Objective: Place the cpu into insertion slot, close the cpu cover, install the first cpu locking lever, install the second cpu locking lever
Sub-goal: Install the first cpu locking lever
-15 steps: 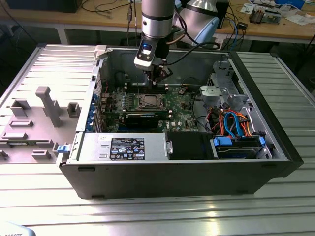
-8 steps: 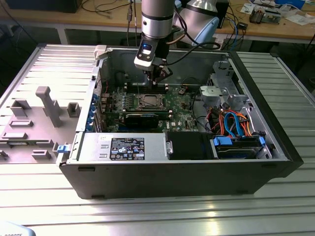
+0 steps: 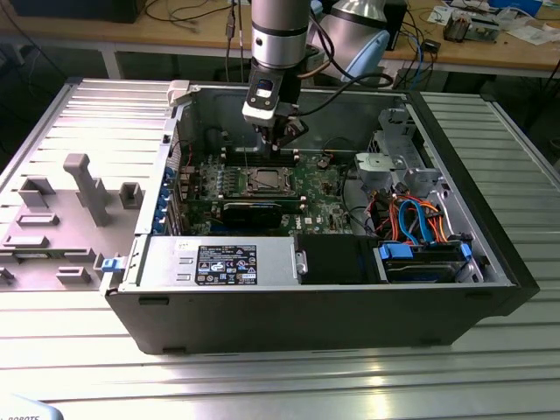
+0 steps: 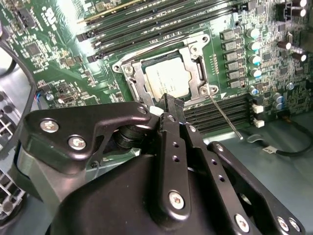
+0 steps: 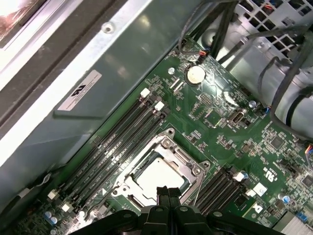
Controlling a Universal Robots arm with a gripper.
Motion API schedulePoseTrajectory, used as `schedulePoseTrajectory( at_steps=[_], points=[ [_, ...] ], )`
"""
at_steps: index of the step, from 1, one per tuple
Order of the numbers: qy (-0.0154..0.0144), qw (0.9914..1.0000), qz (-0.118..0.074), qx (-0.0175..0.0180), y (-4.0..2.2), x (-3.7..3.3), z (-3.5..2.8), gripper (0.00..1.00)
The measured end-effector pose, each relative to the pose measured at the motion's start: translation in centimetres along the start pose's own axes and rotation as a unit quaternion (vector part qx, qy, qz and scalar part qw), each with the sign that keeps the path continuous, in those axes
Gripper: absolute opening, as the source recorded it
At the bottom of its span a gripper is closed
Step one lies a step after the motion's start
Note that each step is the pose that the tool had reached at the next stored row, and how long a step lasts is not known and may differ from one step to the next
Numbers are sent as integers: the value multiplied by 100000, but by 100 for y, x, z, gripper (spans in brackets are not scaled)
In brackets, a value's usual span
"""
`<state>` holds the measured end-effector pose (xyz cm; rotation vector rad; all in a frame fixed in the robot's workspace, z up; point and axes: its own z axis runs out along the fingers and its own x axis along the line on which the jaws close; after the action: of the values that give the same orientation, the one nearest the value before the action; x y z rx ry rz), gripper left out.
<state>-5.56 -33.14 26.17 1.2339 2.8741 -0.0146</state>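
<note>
Silver-grey cpu (image 4: 164,81) lies framed by the lowered cpu cover (image 4: 138,78). Gripper (image 5: 164,192) hovers just beside, fingers (image 5: 160,195) pressed together, empty. We fear the loose-looking locking lever (image 4: 222,116) springing off a glancing push.

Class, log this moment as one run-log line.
dull silver square cpu: seated | silver metal-frame cpu cover: down over it | black gripper: shut, tips beside cover | thin metal lever: sticking out
</note>
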Motion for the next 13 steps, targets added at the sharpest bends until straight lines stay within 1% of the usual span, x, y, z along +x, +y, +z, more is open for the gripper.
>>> schedulePoseTrajectory(
  at_steps=[2,4,6,9,12,13],
  points=[
    [-2,99992,-1242,-23,0,0,0,11],
    [-10,99965,-2633,-45,0,0,0,11],
    [-11,99938,-3513,-60,0,0,0,11],
    [-16,99875,-5008,-83,-1,1,0,11],
    [-20,99776,-6689,-110,-1,1,0,11],
    [-25,99702,-7719,-126,-1,1,0,11]
  ],
)
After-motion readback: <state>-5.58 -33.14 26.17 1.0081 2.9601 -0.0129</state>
